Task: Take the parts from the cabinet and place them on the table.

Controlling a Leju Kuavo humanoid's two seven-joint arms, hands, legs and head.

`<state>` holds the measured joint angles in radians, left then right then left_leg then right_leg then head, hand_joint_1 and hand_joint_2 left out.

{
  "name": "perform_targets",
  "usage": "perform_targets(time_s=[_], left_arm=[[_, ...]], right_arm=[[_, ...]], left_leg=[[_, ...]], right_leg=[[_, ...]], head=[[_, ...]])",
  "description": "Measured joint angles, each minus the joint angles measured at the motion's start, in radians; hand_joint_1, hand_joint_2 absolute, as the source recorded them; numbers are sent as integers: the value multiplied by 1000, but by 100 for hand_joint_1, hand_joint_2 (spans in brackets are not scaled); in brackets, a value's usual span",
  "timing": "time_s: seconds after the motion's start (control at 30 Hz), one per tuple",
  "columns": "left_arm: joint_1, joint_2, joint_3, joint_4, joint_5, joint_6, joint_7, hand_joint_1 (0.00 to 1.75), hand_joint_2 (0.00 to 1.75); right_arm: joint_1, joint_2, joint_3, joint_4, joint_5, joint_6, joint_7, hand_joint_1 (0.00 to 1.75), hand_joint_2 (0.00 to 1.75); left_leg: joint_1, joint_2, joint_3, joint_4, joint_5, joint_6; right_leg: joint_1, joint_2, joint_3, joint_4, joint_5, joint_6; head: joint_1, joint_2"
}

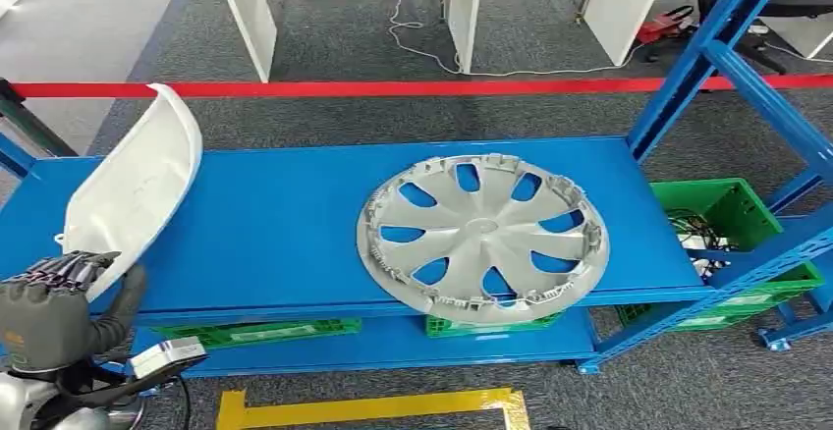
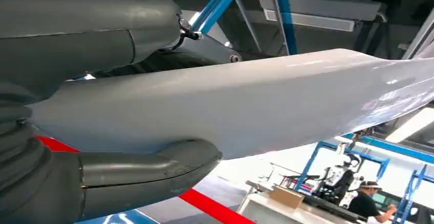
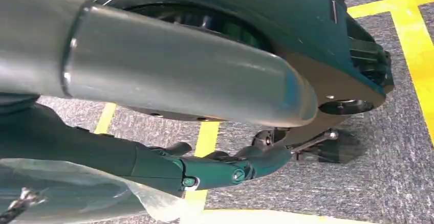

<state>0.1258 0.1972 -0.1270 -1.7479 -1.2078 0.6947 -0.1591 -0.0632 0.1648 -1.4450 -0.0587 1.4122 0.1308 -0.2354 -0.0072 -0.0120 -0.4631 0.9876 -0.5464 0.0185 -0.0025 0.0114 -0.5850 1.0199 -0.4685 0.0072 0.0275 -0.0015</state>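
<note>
Basically my left hand (image 1: 49, 304) had its fingers clamped on the white curved panel (image 1: 133, 189) at the near-left shelf (image 1: 275, 224) edge, so I judged a slow lift clear of the hubcap (image 1: 483, 237) best; right hand (image 3: 215, 170) held nothing, fingers unclear.

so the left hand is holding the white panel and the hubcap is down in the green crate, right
Not quite. The left hand does hold the white panel, but the hubcap lies on the blue shelf, not in the green crate. The head view shows it.
</note>
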Motion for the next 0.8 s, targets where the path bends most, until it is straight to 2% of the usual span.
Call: perform_targets(time_s=[0.17,0.23,0.27,0.3,0.33,0.4,0.43,0.47,0.5,0.53,0.57,0.6,0.63,0.67,0.7,0.77,0.8], left_arm=[[8,21,3,3,-7,0,27,175,175],[12,31,8,3,-1,0,32,175,175],[12,35,14,3,3,0,32,175,175],[12,37,15,3,4,0,32,175,175],[13,39,18,3,5,1,33,175,175],[19,40,19,4,5,2,35,175,175],[22,42,19,4,7,2,35,175,175],[25,45,19,5,10,2,35,175,175],[28,46,19,6,14,2,35,175,175],[28,49,19,7,18,2,35,175,175],[28,51,19,7,23,2,35,175,175],[28,54,20,7,24,2,35,175,175],[29,58,22,7,26,2,36,175,175],[29,62,22,7,27,2,36,175,175],[31,67,24,8,32,2,36,175,175],[32,79,24,9,40,2,36,175,175],[33,81,25,10,42,2,36,175,175]], right_arm=[[-2,1,0,0,2,1,0,0,0],[-2,2,0,0,3,1,0,0,0],[-2,3,0,0,3,1,0,0,0],[-3,3,0,0,3,1,0,0,0],[-5,3,0,0,3,1,0,0,0],[-6,3,0,0,3,1,0,0,0],[-5,3,0,0,3,1,1,0,0],[-5,3,0,0,3,1,1,0,0],[-5,3,0,0,3,1,2,0,0],[-5,3,0,0,3,0,2,0,0],[-6,3,0,0,3,0,2,0,0],[-7,3,0,0,4,0,2,0,0],[-10,6,0,1,5,0,2,0,0],[-12,7,0,1,5,0,2,0,0],[-11,7,0,1,5,0,4,0,0],[-13,7,0,1,8,0,7,0,0],[-12,7,0,1,8,0,7,0,0]], left_leg=[[-4,0,-2,7,-2,3],[-7,0,-1,9,6,9],[-3,1,-2,-4,18,14],[6,10,3,-18,31,18],[8,10,0,-25,37,24],[9,14,-10,-24,40,24],[9,17,-14,-23,43,23],[10,18,-17,-22,44,21],[12,20,-20,-18,45,19],[15,20,-22,-15,44,17],[18,20,-23,-10,42,13],[20,20,-25,-1,38,6],[17,19,-34,4,36,-3],[13,18,-43,14,37,-9],[11,17,-43,19,40,-13],[13,16,-55,22,46,-24],[16,16,-60,29,33,-31]], right_leg=[[-4,0,-1,-2,5,5],[-7,0,0,-5,14,12],[-4,2,1,-8,20,16],[-3,1,-12,-2,1,17],[-1,-1,-28,34,-36,21],[-7,-1,-87,184,-112,28],[-9,-2,-113,253,-138,31],[-11,-3,-125,289,-141,35],[-12,-4,-112,275,-118,38],[-15,-6,-79,220,-80,40],[-18,-8,-32,138,-37,41],[-23,-11,17,45,-7,45],[-18,-12,36,26,-38,46],[-17,-6,40,22,-25,34],[-19,-5,34,18,-29,30],[-17,-2,26,16,-34,17],[-23,-4,21,11,-28,5]], head=[[0,0],[0,0],[-1,0],[0,0],[5,0],[6,0],[7,0],[6,0],[6,0],[7,0],[6,0],[7,0],[10,0],[10,0],[7,0],[6,0],[6,0]])
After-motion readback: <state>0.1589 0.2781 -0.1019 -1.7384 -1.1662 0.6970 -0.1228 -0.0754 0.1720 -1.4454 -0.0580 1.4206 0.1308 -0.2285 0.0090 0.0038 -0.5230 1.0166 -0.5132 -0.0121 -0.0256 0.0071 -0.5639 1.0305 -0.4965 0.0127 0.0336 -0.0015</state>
